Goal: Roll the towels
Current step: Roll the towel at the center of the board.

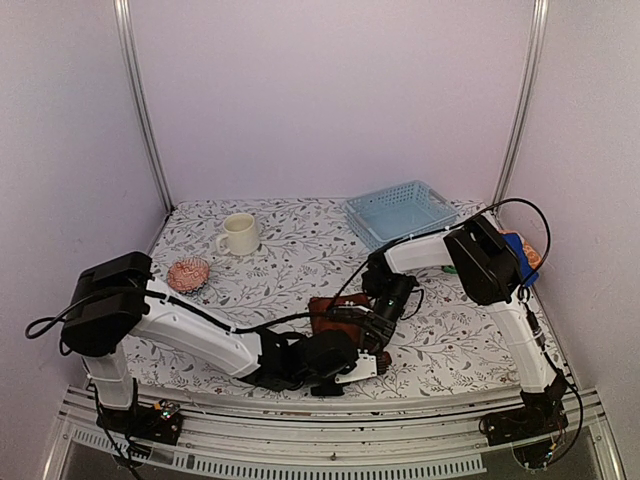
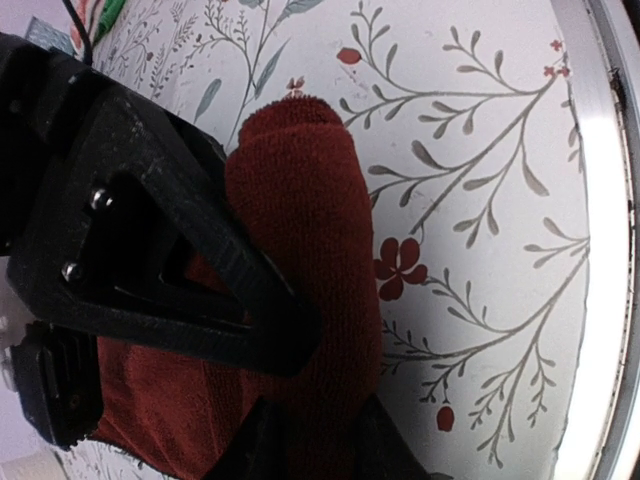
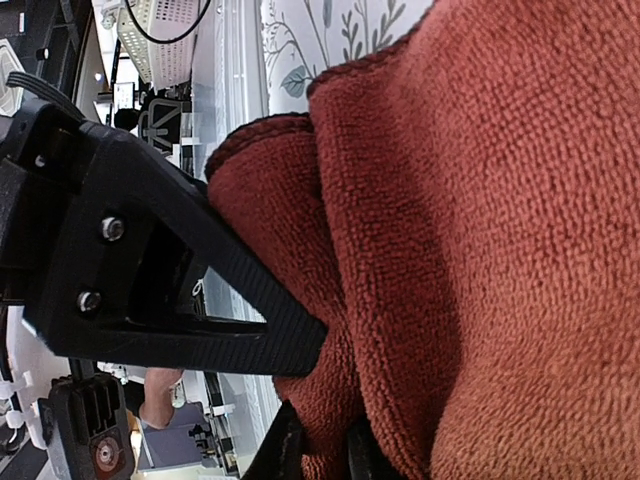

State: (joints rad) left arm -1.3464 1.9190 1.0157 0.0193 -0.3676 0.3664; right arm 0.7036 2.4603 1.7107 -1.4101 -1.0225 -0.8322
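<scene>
Rust-brown towel (image 2: pixel 300 200), gripped by left pincer (image 2: pixel 320 390), right pincer (image 3: pixel 320 385)

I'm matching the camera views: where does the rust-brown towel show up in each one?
Top external: the rust-brown towel lies low centre, near the table's front edge.
Left wrist: centre, its rolled side running top to bottom.
Right wrist: fills the right half.
Shared landmark: the floral table cover beneath it.

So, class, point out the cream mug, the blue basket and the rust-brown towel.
cream mug (image 1: pixel 241 239), top view, its side wall.
blue basket (image 1: pixel 400 212), top view, its bare floor.
rust-brown towel (image 2: pixel 300 175), left wrist view, its rolled end.
</scene>
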